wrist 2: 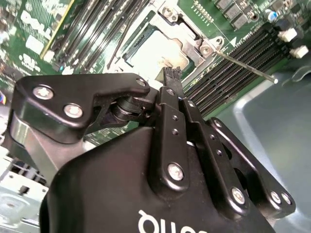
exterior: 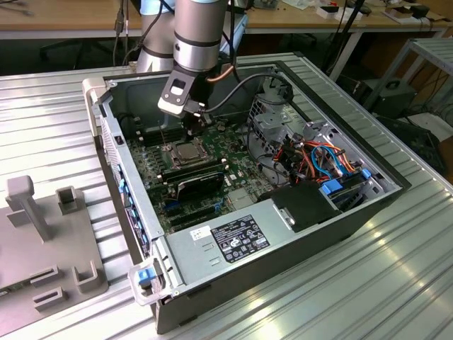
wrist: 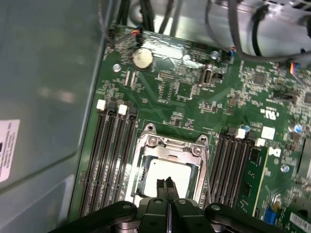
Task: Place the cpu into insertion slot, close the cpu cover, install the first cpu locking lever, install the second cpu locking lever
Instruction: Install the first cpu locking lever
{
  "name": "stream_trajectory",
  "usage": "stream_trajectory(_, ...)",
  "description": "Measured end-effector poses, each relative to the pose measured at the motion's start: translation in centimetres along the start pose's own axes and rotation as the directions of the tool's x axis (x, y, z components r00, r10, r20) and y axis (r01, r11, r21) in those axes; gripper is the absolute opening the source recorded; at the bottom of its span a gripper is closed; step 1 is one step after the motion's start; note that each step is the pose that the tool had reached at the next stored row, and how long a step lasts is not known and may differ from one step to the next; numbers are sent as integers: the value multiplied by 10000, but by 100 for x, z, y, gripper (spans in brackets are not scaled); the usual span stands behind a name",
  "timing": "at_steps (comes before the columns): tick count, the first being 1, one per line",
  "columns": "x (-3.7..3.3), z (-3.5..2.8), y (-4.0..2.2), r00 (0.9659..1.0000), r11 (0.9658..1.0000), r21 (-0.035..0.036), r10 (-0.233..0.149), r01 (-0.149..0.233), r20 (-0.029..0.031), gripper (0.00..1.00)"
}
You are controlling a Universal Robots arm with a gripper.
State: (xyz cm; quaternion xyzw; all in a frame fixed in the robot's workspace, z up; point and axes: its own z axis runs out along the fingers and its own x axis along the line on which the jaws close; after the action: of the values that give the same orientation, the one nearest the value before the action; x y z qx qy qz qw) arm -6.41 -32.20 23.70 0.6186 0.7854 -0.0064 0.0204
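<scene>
The cpu lies flat in the insertion slot, its silvery top showing through the window of the cpu cover. The cover lies down over the chip. My gripper hangs just above the chip's near edge, fingers shut with nothing between them. In the second wrist view the shut fingertips sit at the socket's edge. A thin metal locking lever slants away from a socket corner, over the memory slots. A second thin rod runs along the opposite side. In the exterior view the gripper stands over the cpu.
Long black memory slots flank the socket on both sides. The open computer case has a grey wall on the exterior view's left, bundled cables and a drive cage on its right, and a power supply in front. A grey fixture stands outside the case.
</scene>
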Motion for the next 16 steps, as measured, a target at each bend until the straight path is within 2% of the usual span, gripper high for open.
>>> stream_trajectory(4, 0, 0, 0, 9991, 9991, -19, -427, 427, -12, 11)
stream_trajectory(10, 0, 1, 0, 9988, 9988, -33, -495, 495, -48, 11)
stream_trajectory(16, 0, 0, 0, 9988, 9988, -33, -495, 495, -50, 11)
